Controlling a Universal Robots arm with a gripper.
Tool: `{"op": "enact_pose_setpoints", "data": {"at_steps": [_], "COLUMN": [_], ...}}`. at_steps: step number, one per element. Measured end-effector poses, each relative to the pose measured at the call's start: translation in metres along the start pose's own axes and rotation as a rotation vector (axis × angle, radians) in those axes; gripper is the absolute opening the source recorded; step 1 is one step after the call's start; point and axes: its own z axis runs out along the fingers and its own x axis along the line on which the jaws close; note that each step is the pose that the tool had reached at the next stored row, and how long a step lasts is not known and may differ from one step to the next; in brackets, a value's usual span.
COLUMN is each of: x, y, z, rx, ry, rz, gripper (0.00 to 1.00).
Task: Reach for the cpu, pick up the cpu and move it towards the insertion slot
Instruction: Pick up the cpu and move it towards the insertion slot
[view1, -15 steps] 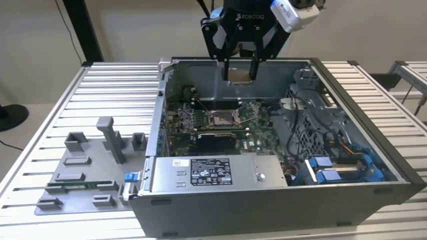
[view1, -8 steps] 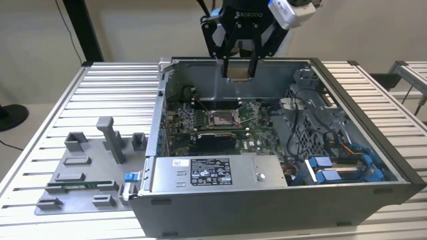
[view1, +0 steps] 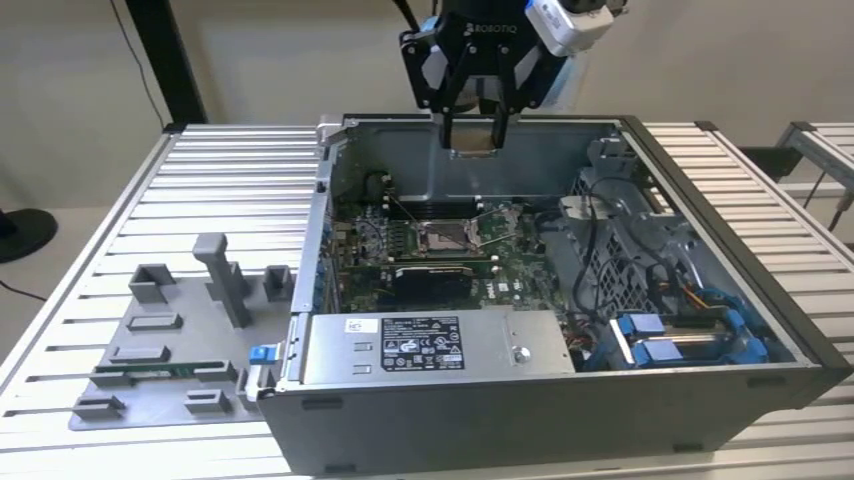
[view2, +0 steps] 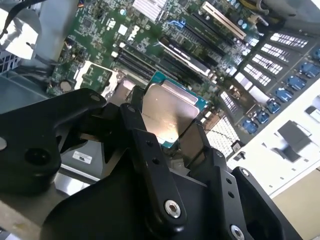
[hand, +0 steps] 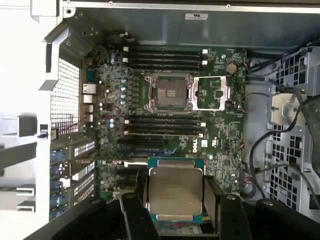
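Note:
My gripper (view1: 475, 135) hangs above the open computer case, over its motherboard, shut on the cpu (view1: 475, 153). In both wrist views the cpu (hand: 175, 191) (view2: 170, 112) shows as a flat silvery square with a teal rim, clamped between the two black fingers (hand: 212, 195). The insertion slot (hand: 168, 93) lies on the green motherboard below, a silver metal frame with a dark centre and its lid (hand: 212, 93) swung open beside it. In the exterior view the slot (view1: 442, 236) sits lower in the picture than the gripper, in the middle of the board.
The grey case (view1: 747, 330) has tall walls around the motherboard, a power supply (view1: 420, 345) at its near side and cables with blue drive brackets (view1: 674, 335) at the exterior view's right. A grey fixture plate (view1: 167, 350) with blocks and a green memory stick lies on the slatted table at the exterior view's left.

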Motion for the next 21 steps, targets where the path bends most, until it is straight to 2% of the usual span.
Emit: {"op": "enact_pose_setpoints", "data": {"at_steps": [10,21], "x": [-0.0001,-0.0002], "y": [0.0249,0.0471], "z": [0.0140,0.0195], "rx": [0.0000,0.0000], "ry": [-0.0002,-0.0007], "rz": [0.009,0.023], "gripper": [0.00,0.00]}}
